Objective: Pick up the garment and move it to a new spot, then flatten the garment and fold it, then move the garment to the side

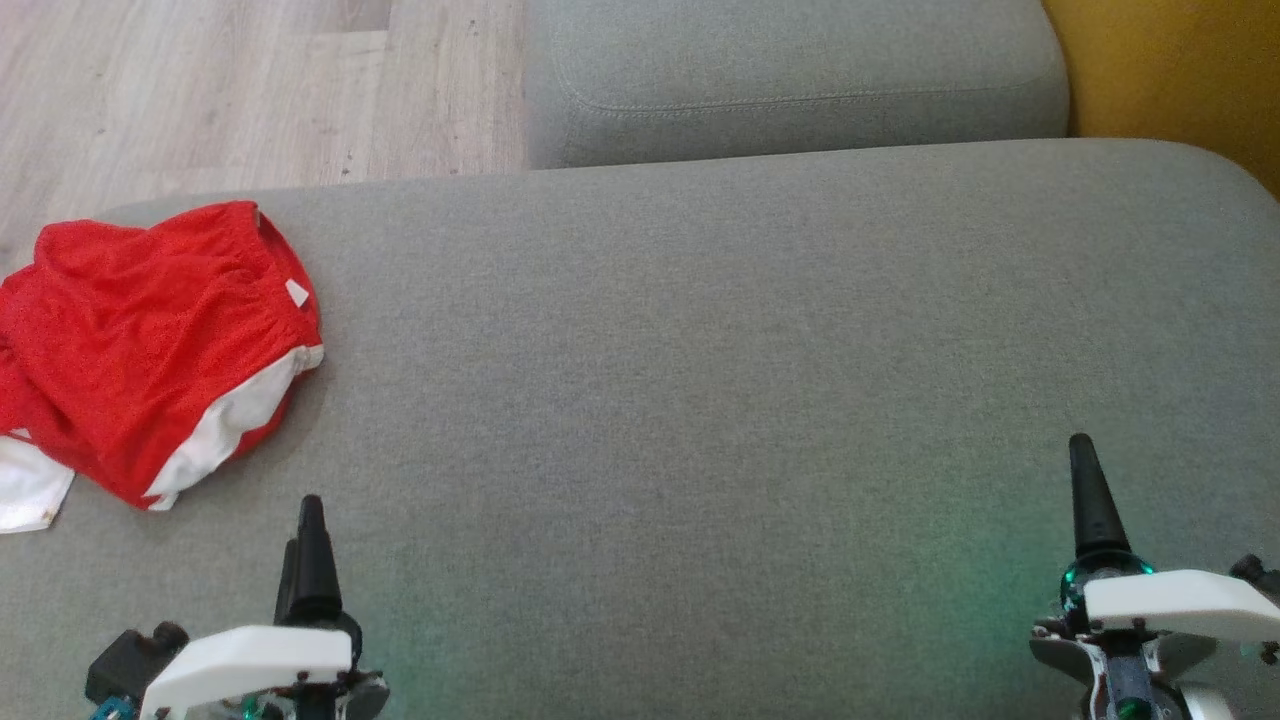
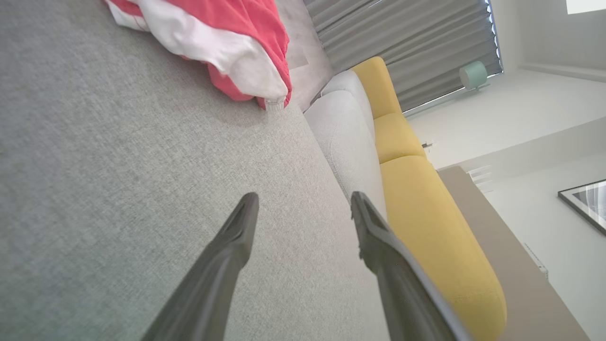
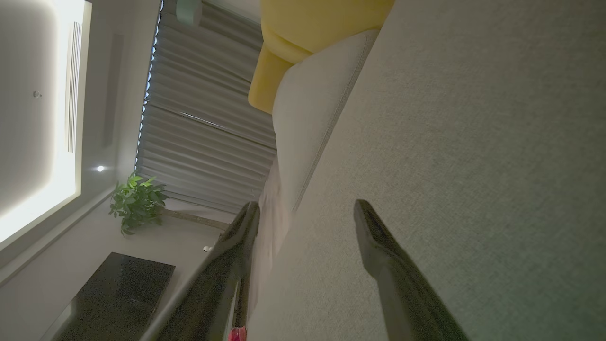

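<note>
1. Garment: one item. The garment [image 1: 150, 340] is red with white trim and lies crumpled at the left end of the large grey seat cushion [image 1: 700, 350], near its left edge. One white corner hangs towards the head view's left border. Nothing touches it.

2. Jaws: two sets, each with two long dark fingers.
- Left jaws: open and empty. In the head view the fingers [image 1: 312, 560] rise at the lower left, just below the garment and apart from it. The left wrist view shows both fingers [image 2: 236, 237] spread over bare grey fabric, with the garment [image 2: 246, 23] at the top of that view.
- Right jaws: open and empty. One finger [image 1: 1092, 500] shows at the lower right of the head view, well apart from the garment. The right wrist view shows both fingers [image 3: 378, 246] spread, with nothing between them.

3. Surroundings (not task items):
- Grey cushions: two, the second cushion [image 1: 800, 80] lying beyond the first.
- Yellow upholstery [image 1: 1170, 70]: at the upper right.
- Wooden floor [image 1: 250, 90]: at the upper left.
- Pleated curtain [image 2: 402, 47]: one.
- Green plant [image 3: 137, 201]: one.
- Framed picture [image 2: 584, 201]: one
</note>
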Available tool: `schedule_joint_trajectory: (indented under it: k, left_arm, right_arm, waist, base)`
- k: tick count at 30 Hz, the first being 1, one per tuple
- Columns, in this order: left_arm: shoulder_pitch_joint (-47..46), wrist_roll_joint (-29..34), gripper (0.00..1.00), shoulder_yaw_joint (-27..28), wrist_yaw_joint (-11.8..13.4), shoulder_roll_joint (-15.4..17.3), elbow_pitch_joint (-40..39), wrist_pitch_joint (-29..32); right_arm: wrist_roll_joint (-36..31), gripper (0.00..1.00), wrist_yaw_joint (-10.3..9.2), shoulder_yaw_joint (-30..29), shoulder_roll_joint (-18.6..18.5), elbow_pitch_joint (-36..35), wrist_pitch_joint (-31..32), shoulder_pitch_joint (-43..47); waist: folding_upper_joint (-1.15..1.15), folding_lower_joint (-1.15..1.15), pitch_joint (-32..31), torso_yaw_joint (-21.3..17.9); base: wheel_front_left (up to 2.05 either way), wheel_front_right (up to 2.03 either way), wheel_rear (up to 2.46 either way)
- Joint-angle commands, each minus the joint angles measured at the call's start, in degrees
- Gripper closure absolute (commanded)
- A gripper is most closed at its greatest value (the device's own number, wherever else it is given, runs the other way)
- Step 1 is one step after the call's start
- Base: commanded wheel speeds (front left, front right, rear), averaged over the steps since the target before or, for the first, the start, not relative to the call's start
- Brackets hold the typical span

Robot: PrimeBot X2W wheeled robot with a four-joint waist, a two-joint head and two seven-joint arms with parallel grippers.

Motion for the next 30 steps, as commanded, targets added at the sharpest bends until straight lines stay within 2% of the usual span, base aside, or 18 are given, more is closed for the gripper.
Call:
schedule_joint_trajectory:
  k: [1, 30]
  left_arm:
    - [-1.4, 1.7, 0.0, -0.1, 0.3, 0.3, -2.3, -0.7]
    - [1.1, 25.5, 0.0, -5.1, 3.0, 2.3, -3.6, -5.7]
  right_arm:
    - [-1.6, 0.0, 0.14, 0.6, -0.3, -2.3, -0.8, -0.8]
    - [-24.9, 0.0, 0.25, 5.2, -0.4, -2.8, -5.8, 0.5]
  waist:
    - [0.0, 0.0, 0.0, 0.0]
    - [0.0, 0.0, -1.4, 0.5]
  base:
    - [0.0, 0.0, 0.0]
    - [0.0, 0.0, 0.0]
